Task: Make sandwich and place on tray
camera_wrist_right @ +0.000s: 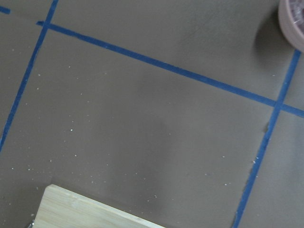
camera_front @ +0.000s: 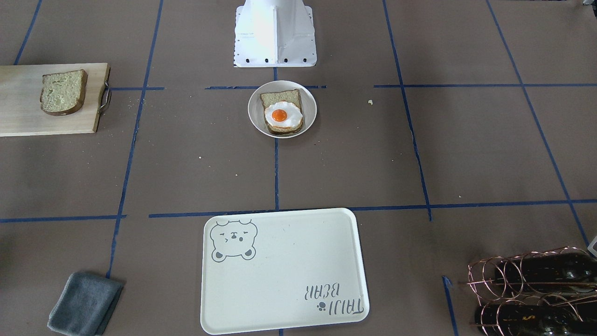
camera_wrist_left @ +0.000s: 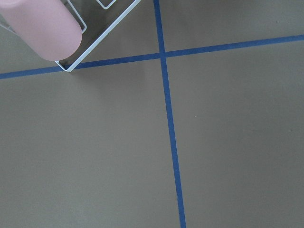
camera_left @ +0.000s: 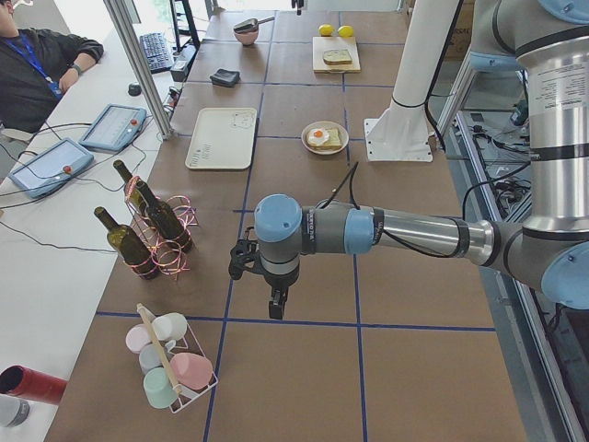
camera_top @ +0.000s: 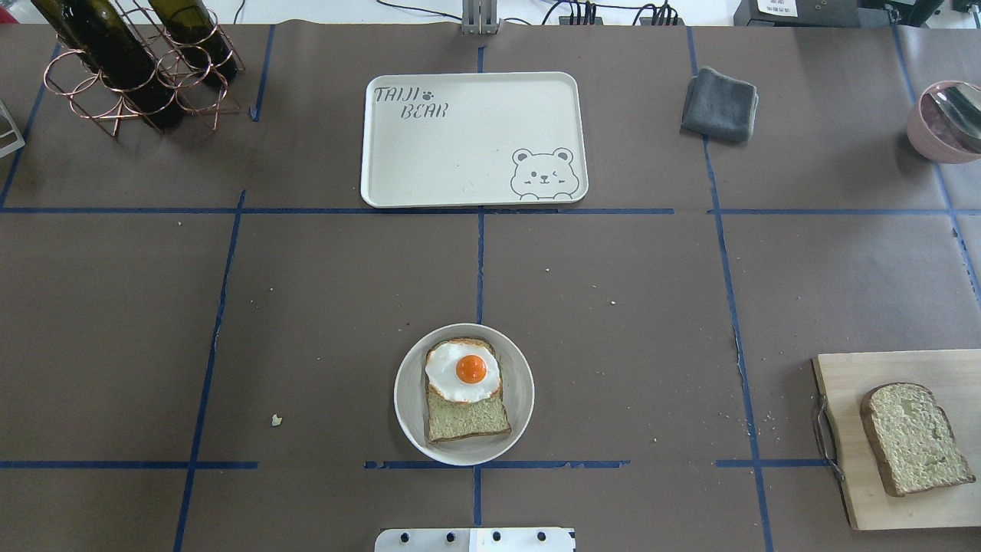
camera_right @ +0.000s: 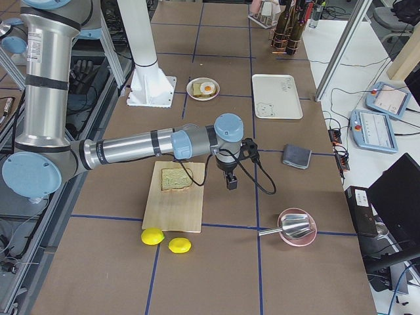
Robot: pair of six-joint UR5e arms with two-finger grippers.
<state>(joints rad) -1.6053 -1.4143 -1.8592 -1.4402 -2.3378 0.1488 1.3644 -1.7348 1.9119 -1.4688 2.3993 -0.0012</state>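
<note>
One bread slice (camera_top: 467, 418) lies on a small round white plate (camera_top: 406, 399) near the robot's base, with a fried egg (camera_top: 462, 372) on top. A second bread slice (camera_top: 916, 437) lies alone on the wooden cutting board (camera_top: 851, 491) at the right. The bear tray (camera_top: 460, 153) sits at the far middle with nothing on it. My left gripper (camera_left: 276, 308) hangs over bare table far left of the plate. My right gripper (camera_right: 231, 182) hangs just beyond the board's far edge. Both show only in side views, so I cannot tell if they are open or shut.
A folded grey cloth (camera_top: 719, 104) lies right of the tray. A copper wire rack with wine bottles (camera_top: 130, 61) stands at the far left. A pink bowl with a spoon (camera_top: 946, 119) is far right. Two lemons (camera_right: 164, 239) lie past the board. A cup rack (camera_left: 170, 364) stands near my left gripper.
</note>
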